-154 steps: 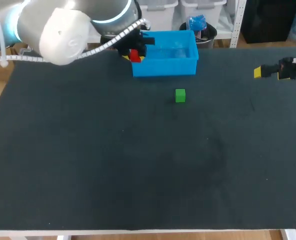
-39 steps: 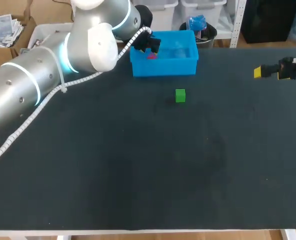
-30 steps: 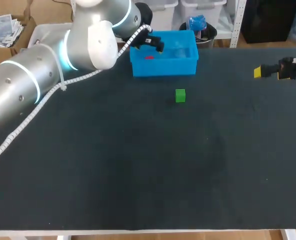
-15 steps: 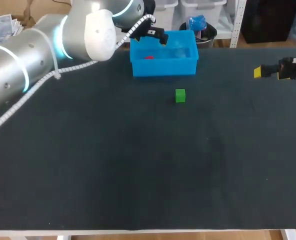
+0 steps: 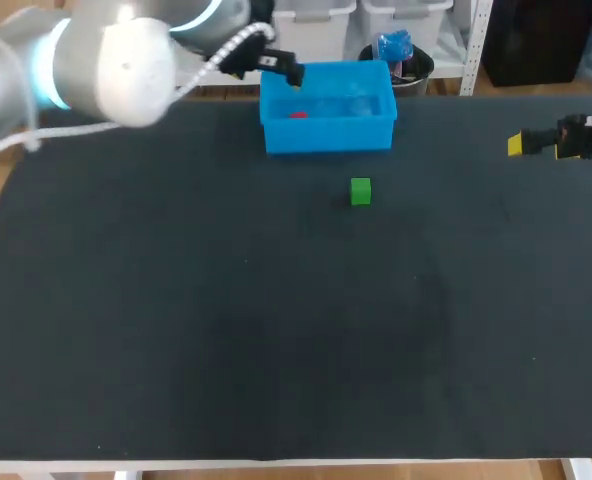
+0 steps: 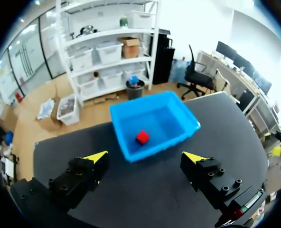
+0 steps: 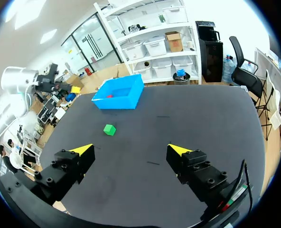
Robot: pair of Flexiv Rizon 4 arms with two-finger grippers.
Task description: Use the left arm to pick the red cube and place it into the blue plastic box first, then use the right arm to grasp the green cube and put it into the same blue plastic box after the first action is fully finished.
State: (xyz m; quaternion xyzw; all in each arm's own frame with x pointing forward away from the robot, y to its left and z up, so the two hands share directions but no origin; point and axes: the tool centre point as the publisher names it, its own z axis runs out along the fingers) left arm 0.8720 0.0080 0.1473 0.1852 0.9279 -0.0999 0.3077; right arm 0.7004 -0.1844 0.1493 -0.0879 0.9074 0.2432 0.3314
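Black table (image 5: 176, 350), with the left arm (image 5: 116, 60) coming in beside the blue plastic box (image 5: 328, 135). The left gripper (image 6: 147, 157) hangs by the box's left rim, fingers spread wide, holding nothing. The right gripper (image 7: 131, 150) sits well off to the box's right, splayed and empty too. The green cube (image 5: 360, 191) lies just in front of the box. The red cube (image 5: 297, 114) rests inside it, near the left wall.

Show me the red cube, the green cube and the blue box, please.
red cube (image 6: 142, 137), left wrist view, its middle.
green cube (image 5: 360, 191), head view, its middle.
blue box (image 5: 328, 135), head view, front wall.
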